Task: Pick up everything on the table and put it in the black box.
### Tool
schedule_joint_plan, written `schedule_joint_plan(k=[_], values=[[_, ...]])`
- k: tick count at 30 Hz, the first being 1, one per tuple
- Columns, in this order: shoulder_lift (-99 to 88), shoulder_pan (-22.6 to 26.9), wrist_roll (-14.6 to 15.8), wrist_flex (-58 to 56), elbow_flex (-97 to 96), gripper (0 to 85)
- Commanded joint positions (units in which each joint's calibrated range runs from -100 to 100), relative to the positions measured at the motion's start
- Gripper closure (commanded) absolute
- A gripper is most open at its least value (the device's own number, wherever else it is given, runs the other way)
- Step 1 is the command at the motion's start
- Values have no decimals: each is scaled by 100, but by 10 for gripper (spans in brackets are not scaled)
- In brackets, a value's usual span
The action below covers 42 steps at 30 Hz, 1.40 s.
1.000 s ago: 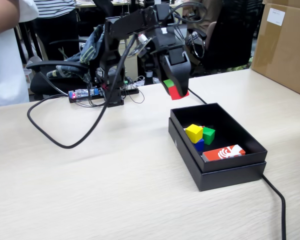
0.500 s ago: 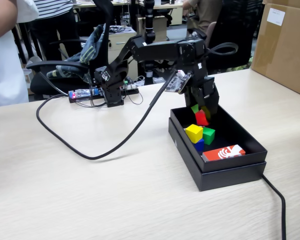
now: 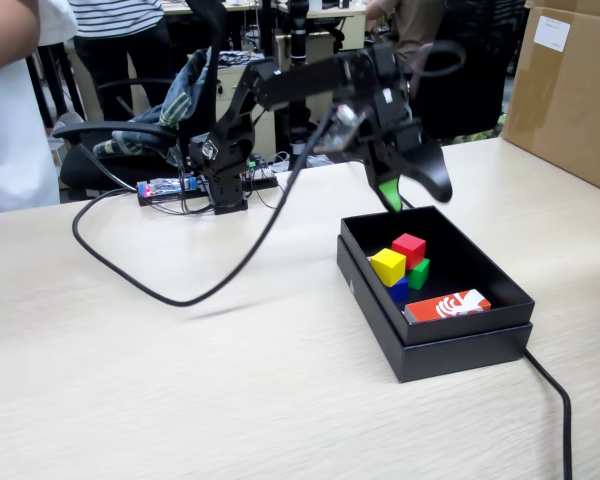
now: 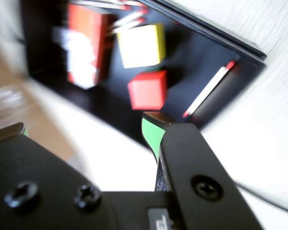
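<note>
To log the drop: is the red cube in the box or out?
In. The red cube rests atop other cubes inside the black box, free of the fingers.

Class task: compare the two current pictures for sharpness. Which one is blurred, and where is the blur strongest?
Fixed view: sharp throughout, evenly lit; the cubes in the black box read clearly. Wrist view: the gripper is crisp, but the box contents smear, worst on the orange-red and white card; the red cube is soft-edged.
</note>
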Motion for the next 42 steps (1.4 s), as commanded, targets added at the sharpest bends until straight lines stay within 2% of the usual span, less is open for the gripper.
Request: schedule_joint_plan(k=[1, 5, 8, 11, 15, 20, 29, 42], values=[[-2067, -122, -24, -36, -121, 376], [-3581, -435, -24, 119, -865, 378], [-4763, -767, -98, 577, -2152, 378], [-5853, -1109, -386, 1605, -3911, 378], [-6875, -1387, -523, 2875, -5969, 376], [-7919, -1416, -479, 3480, -7819, 362], [-9410, -1455, -396, 5657, -11173, 379], [-10145, -1675, -420, 7057, -13567, 367]])
